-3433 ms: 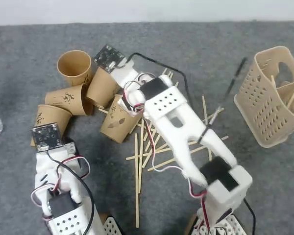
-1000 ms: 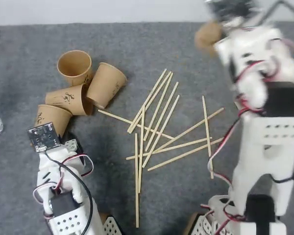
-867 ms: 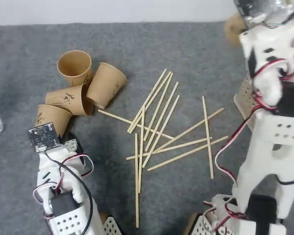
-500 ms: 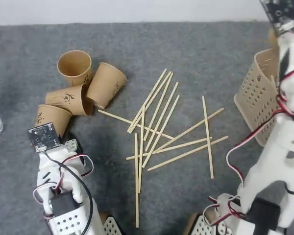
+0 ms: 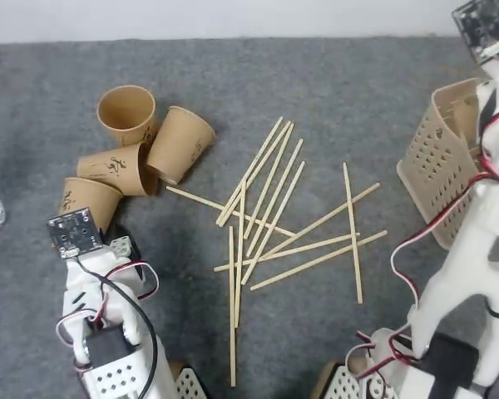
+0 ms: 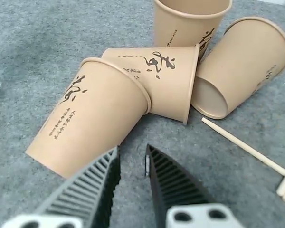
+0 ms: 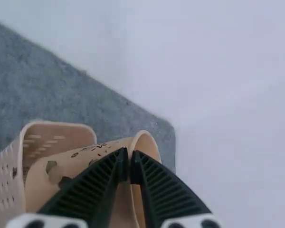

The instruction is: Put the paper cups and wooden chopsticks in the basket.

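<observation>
My fingers (image 6: 164, 183) hang over the grey counter (image 6: 47, 38), parted a little with nothing between them. Just beyond their tips the nearest cup (image 6: 90, 121) lies on its side. Its rim is against the base end of a second cup (image 6: 168, 78), also tipped over. Behind that, a third cup (image 6: 190, 19) stands upright. A fourth cup (image 6: 244, 64) lies beside it, base toward me. One chopstick (image 6: 242, 147) lies near that base.
</observation>
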### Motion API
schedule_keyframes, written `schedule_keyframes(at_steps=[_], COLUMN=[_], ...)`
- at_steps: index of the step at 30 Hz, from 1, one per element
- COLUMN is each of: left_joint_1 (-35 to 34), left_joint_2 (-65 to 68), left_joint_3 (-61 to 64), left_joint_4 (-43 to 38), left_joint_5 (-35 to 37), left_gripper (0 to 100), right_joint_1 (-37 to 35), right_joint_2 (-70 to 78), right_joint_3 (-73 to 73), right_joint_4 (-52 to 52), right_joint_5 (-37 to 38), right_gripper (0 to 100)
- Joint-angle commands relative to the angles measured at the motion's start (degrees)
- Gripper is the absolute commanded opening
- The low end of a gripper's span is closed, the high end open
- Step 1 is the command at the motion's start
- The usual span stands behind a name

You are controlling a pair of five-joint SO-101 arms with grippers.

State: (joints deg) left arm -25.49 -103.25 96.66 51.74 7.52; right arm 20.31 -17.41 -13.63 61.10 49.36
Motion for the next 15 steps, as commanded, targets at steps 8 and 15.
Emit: schedule_keyframes(at_steps=[8, 15], left_joint_1=[0.4, 0.4], left_joint_2=[-0.8, -0.8], left_joint_3=[-0.3, -0.3], left_joint_4=[-1.3, -1.3], left_joint_5=[0.4, 0.4], left_gripper=[9, 9], right_joint_1=[-0.9, -4.3], right_joint_2=[-0.6, -0.7], right_joint_3=[1.2, 1.0], right_joint_4=[-1.6, -7.0], right_joint_5=[1.1, 1.1], right_gripper=[0.8, 0.8])
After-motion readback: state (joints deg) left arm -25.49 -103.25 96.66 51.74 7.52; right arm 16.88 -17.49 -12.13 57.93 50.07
